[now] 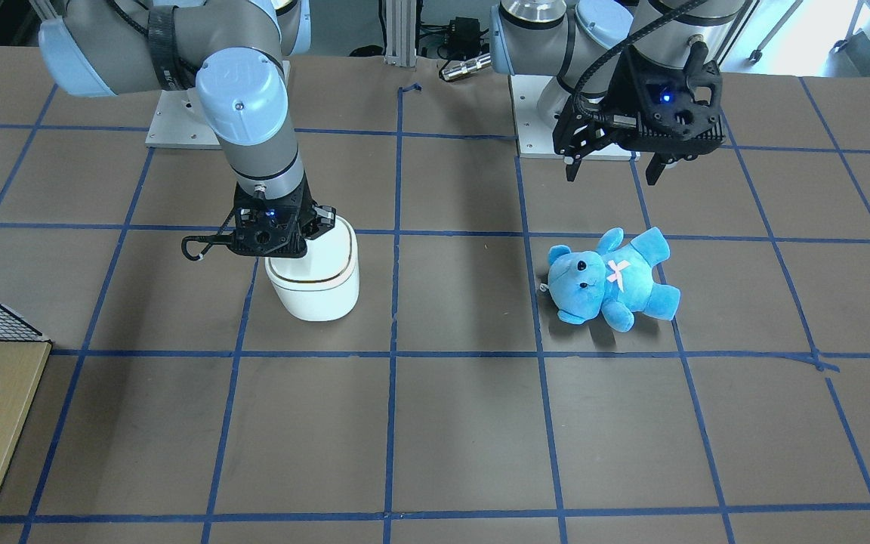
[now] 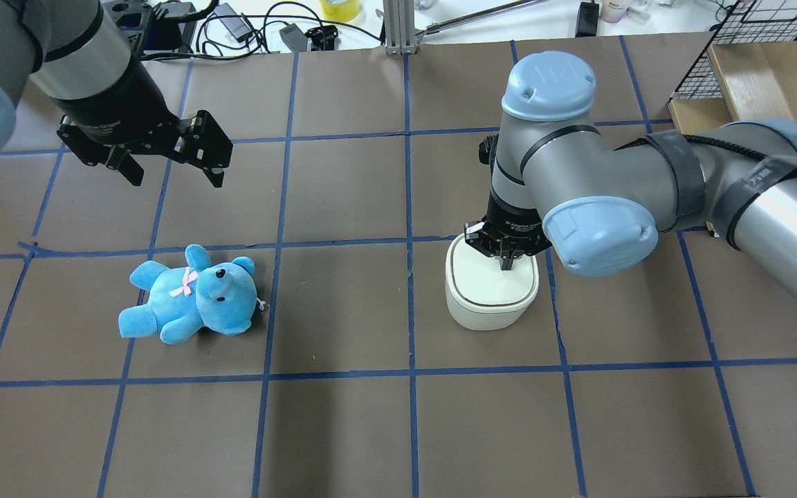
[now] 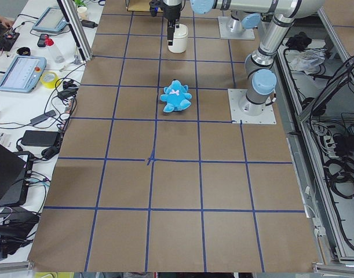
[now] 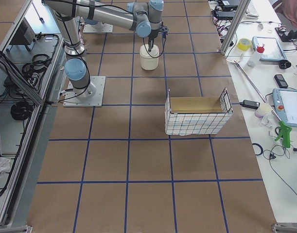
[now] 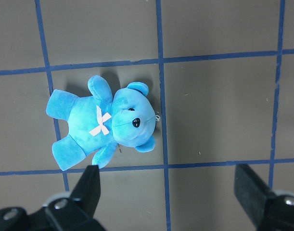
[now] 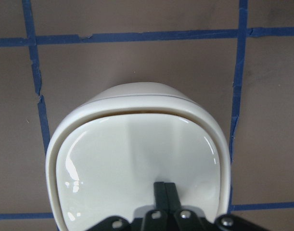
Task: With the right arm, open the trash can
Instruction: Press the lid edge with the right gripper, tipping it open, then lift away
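Observation:
The white trash can point(image 2: 492, 297) stands upright on the brown table, its lid down and edged by a thin dark line; it also shows in the front view point(image 1: 322, 283) and fills the right wrist view point(image 6: 137, 159). My right gripper point(image 6: 164, 188) is shut, fingertips together, pointing straight down onto the lid near its middle; it also shows in the overhead view point(image 2: 507, 259) and the front view point(image 1: 276, 234). My left gripper point(image 2: 167, 159) is open and empty, held above the table beyond the blue teddy bear point(image 2: 191, 294).
The blue teddy bear point(image 5: 106, 120) lies on its back on the table's left half. A wire basket with a wooden base point(image 4: 197, 114) stands toward the right end. Blue tape lines grid the table. Cables and devices lie along the far edge.

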{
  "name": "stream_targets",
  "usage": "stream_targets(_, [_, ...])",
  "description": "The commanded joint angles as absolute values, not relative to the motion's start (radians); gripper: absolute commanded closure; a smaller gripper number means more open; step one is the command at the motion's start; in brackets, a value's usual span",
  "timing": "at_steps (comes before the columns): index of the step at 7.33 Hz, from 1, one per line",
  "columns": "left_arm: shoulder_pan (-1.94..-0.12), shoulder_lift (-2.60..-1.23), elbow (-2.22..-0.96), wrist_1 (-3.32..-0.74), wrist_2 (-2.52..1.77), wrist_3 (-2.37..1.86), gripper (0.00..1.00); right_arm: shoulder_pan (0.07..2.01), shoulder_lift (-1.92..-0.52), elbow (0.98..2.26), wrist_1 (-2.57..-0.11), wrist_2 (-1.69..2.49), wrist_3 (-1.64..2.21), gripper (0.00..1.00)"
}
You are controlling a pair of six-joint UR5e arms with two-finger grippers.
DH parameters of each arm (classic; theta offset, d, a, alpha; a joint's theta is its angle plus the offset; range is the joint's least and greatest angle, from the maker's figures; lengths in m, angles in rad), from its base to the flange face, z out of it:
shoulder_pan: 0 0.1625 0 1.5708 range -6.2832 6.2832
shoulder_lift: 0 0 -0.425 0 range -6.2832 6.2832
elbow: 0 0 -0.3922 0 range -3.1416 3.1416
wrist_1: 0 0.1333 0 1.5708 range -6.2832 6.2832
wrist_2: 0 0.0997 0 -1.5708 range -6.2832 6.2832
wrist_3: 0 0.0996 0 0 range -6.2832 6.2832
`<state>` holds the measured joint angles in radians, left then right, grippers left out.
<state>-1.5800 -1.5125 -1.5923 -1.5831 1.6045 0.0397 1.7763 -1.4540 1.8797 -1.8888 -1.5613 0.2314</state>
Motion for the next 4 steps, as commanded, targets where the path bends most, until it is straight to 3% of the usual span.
stream_targets(1, [-1.58,-1.513,-1.592,-1.583,1.605,0.04,0.0,1.776,-1.447,1.881,-1.89,-1.56,0.232,1.0])
stream_targets(3, [-1.58,-1.513,-1.592,-1.583,1.605,0.04,0.0,1.775,-1.46,1.858,-1.878,-1.562,0.235,1.0])
stream_targets(4, [-1.58,-1.513,-1.592,-1.583,1.605,0.038,0.0,1.77,-1.494,1.809,-1.831,-1.562,0.233,0.22])
